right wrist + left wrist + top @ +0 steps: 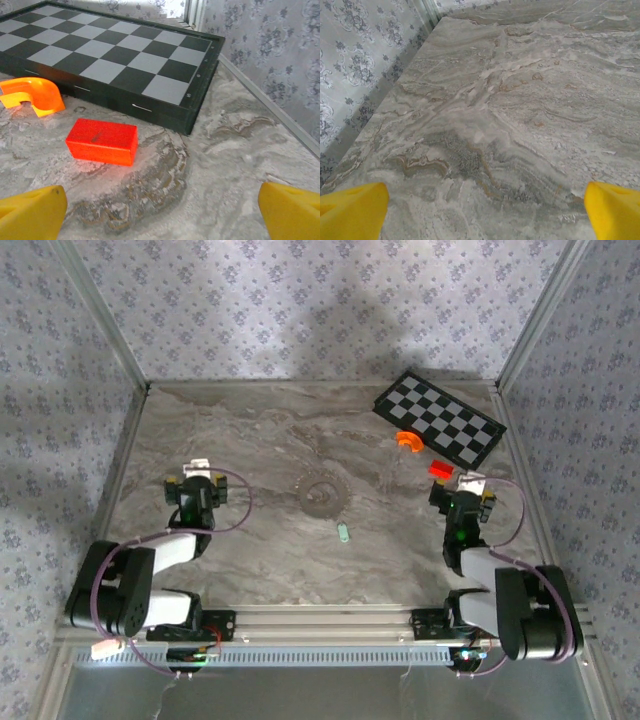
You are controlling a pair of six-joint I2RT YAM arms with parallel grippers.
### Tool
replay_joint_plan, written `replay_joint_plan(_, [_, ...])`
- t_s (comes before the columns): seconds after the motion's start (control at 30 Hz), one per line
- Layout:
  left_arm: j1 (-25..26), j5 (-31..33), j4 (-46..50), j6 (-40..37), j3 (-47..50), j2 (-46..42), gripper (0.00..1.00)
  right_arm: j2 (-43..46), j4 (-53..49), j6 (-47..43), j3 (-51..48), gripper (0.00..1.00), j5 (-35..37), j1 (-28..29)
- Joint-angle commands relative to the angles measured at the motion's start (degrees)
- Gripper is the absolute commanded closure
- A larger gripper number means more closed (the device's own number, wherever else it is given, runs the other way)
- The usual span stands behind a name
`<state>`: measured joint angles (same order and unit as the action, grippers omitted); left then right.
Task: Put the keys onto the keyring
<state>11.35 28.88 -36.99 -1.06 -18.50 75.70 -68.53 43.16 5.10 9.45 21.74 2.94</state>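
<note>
L gripper & R gripper both wide open, holding nothing. Keyring lies mid table, between them. Red block sits by chessboard.

Left arm: black joints, white forearm link, looping mauve cable.
Right arm: black joints, white link, mauve cable, small green light.
Left gripper, right gripper: blunt bright-yellow plastic fingertips.
</note>
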Motion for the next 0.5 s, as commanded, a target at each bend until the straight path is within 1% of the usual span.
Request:
replay_joint_plan(0.0, [-1.1, -1.2, -5.1, -0.5, -2.6, 2.1, 0.00, -3.8, 7.1, -0.3, 2.9, 0.00, -2.5, -0.6])
replay_joint_plan(0.03, [-1.3, -1.5, -5.5, -0.6, -2.9, 2.7, 0.00, -4.8, 8.0, -1.2, 3.1, 0.00, -1.9, -0.6])
replay_joint_plan(0.1, [-1.5, -2.4, -6.5, -0.8, -3.3, 3.7, 0.00, -7.9, 15.2, -1.6, 1.1, 0.00, -1.5, -0.7])
replay_joint_plan(0.13, [-1.7, -3.9, -9.4, -1.7, -2.6, 4.4, 0.00, -9.1, 17.7, -2.4, 0.4, 0.00, -1.3, -0.8])
replay_joint_plan(0.2, [-1.8, -2.5, -17.9, -2.1, -0.4, 8.3, 0.00, -11.3, 20.2, -2.0, 0.1, 0.00, -1.6, -1.4])
replay_joint_plan(0.23, [-1.8, -1.7, -19.4, -2.2, -0.1, 9.2, 0.00, -11.7, 20.4, -1.9, 0.3, 0.00, -2.0, -1.6])
replay_joint_plan(0.3, [-2.3, -2.7, -16.4, -1.4, -0.8, 8.6, 0.00, -12.8, 20.5, -1.9, 0.7, 0.00, -2.9, -1.8])
replay_joint_plan(0.37, [-2.9, -3.2, -17.0, -0.9, -0.6, 8.7, 0.00, -13.4, 20.5, -2.5, 1.2, 0.00, -3.4, -1.9])
replay_joint_plan(0.47, [-3.7, -4.1, -14.9, 0.0, -1.6, 8.7, 0.00, -13.4, 17.7, -3.1, 2.6, 0.00, -4.8, -1.9])
